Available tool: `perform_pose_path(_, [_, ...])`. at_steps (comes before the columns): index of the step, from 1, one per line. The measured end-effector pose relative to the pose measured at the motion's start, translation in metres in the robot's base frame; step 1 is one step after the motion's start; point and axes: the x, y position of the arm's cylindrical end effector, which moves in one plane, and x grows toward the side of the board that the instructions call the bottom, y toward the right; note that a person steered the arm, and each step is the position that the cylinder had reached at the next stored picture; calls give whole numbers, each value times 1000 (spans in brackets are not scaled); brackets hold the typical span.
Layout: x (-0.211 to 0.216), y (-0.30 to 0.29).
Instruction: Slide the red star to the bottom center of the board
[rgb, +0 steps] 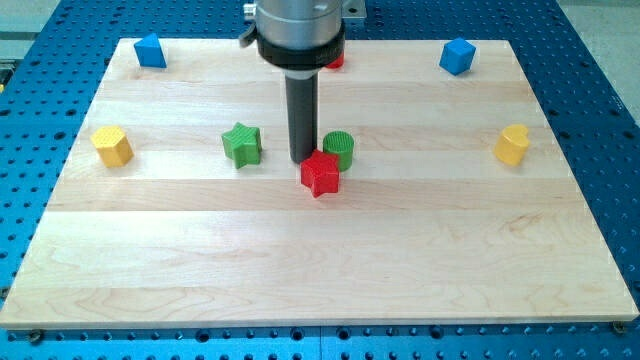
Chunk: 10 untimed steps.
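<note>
The red star (320, 174) lies near the middle of the wooden board (320, 260). My tip (302, 161) is just above and left of the star, touching or nearly touching its upper left edge. The dark rod rises straight up to the arm's grey mount at the view's top. A green cylinder (339, 149) sits right behind the star, touching it on its upper right. A green star (242, 143) lies to the left of my tip.
A blue block (150, 51) sits at the top left, a blue cube (457, 56) at the top right. A yellow block (112, 146) is at the left edge, a yellow block (512, 145) at the right edge. A red block (337, 60) shows partly behind the arm.
</note>
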Motion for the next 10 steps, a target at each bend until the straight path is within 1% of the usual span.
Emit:
perform_pose_path(1, [32,36])
perform_pose_path(2, [75,37])
perform_pose_path(3, [112,24])
perform_pose_path(4, [132,15])
perform_pose_path(5, [67,40])
perform_pose_path(6, [87,-24])
perform_pose_path(7, [140,-25])
perform_pose_path(8, [134,-25])
perform_pose_path(9, [110,-23])
perform_pose_path(10, [108,-1])
